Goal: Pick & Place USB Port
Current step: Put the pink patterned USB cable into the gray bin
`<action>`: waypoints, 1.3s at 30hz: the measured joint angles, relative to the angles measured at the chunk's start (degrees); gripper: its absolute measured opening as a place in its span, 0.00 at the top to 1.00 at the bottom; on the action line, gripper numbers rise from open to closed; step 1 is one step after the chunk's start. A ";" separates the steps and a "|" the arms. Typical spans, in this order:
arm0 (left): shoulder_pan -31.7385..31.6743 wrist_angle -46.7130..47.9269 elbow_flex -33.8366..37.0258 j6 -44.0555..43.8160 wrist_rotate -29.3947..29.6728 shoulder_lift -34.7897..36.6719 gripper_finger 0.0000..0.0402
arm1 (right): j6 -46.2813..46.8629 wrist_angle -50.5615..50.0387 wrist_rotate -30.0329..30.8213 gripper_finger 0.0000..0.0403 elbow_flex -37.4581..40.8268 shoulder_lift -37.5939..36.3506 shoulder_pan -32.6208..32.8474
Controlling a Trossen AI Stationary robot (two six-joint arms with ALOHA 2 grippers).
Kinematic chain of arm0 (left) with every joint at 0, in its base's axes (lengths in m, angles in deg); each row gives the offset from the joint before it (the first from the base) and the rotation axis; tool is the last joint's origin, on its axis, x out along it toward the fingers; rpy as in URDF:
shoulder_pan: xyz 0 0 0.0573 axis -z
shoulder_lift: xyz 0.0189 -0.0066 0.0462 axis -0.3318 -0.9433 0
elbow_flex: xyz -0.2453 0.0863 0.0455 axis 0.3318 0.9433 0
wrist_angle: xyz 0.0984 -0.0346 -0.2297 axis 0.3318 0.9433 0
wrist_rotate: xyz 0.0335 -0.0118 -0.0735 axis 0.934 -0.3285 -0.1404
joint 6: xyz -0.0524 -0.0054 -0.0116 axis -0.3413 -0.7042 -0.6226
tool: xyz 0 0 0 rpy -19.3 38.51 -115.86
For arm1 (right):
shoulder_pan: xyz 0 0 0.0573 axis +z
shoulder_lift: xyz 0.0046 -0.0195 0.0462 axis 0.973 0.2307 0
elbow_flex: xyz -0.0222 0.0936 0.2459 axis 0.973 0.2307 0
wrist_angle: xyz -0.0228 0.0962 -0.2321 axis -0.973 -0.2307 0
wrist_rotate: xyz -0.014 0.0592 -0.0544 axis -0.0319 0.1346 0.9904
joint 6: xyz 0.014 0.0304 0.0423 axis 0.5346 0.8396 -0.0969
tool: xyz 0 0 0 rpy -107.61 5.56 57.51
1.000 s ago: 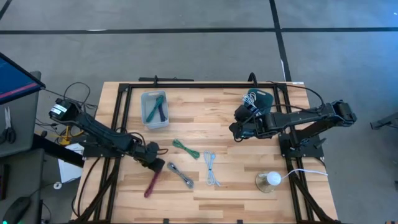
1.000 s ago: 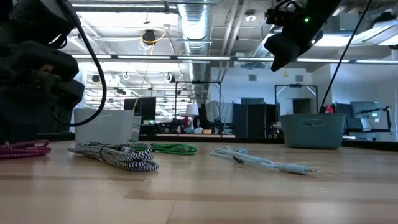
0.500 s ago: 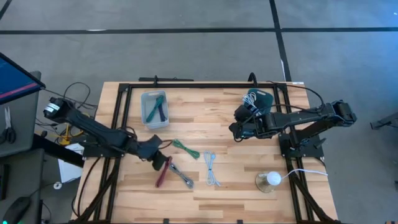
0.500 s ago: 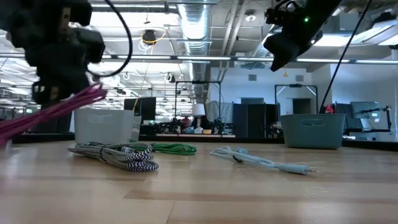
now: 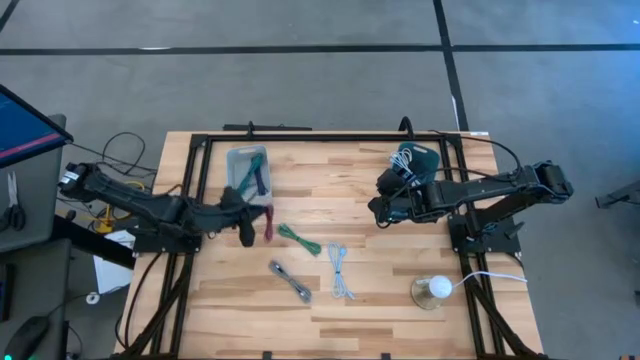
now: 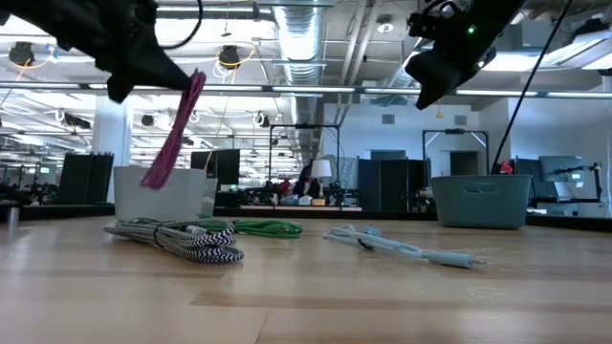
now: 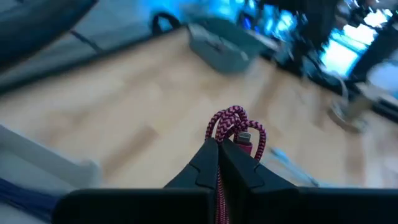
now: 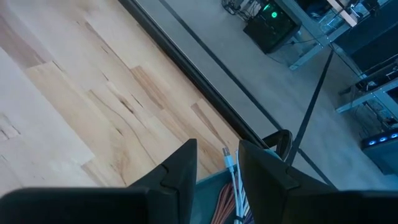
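Observation:
My left gripper point(image 5: 250, 222) is shut on a bundled magenta braided cable point(image 5: 268, 222), lifted above the table just near of the clear left bin point(image 5: 247, 175). In the low view the cable point(image 6: 175, 134) hangs slanting below the gripper point(image 6: 143, 67). My right gripper point(image 5: 381, 210) hovers open and empty high over the table beside the dark teal right bin point(image 5: 417, 160); it also shows in the low view point(image 6: 430, 81). Its wrist view looks down on the cables in that bin point(image 8: 231, 186). My left gripper pinches the magenta cable bundle between its two fingers, near one end. The bundle's loops and a plug point(image 7: 237, 132) stick out just past the fingertips in the left wrist view. The cable is clear of the table, and its longer part point(image 6: 170, 153) hangs slanting down.
A green cable point(image 5: 298, 238), a black-and-white braided cable point(image 5: 291, 281) and a pale blue cable point(image 5: 342, 270) lie on the table's middle. The left bin holds blue and green cables point(image 5: 255, 178). A round white lamp point(image 5: 437, 290) stands near the front right.
My left gripper has risen and gone toward the table's far edge, up to the left bin, carrying the magenta cable. The cable, which lay on the table near the front, is now lifted clear and hangs from the fingers. My right arm has kept still.

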 joint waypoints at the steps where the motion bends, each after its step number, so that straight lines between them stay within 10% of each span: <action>1: -0.56 -0.10 -0.02 1.69 1.31 1.25 0.99 | 0.00 0.00 0.02 0.73 0.00 0.00 0.00; 13: -6.08 -2.68 -0.09 18.65 17.09 13.48 0.99 | 0.00 0.02 0.00 0.73 0.00 0.00 0.02; 24: -18.00 -2.48 0.82 17.22 17.90 10.36 0.99 | 0.00 0.21 0.00 0.73 0.00 0.00 0.02; 39: -44.84 -2.80 13.68 -0.02 -6.41 9.52 0.99 | 0.00 0.17 0.02 0.73 0.00 0.00 -0.02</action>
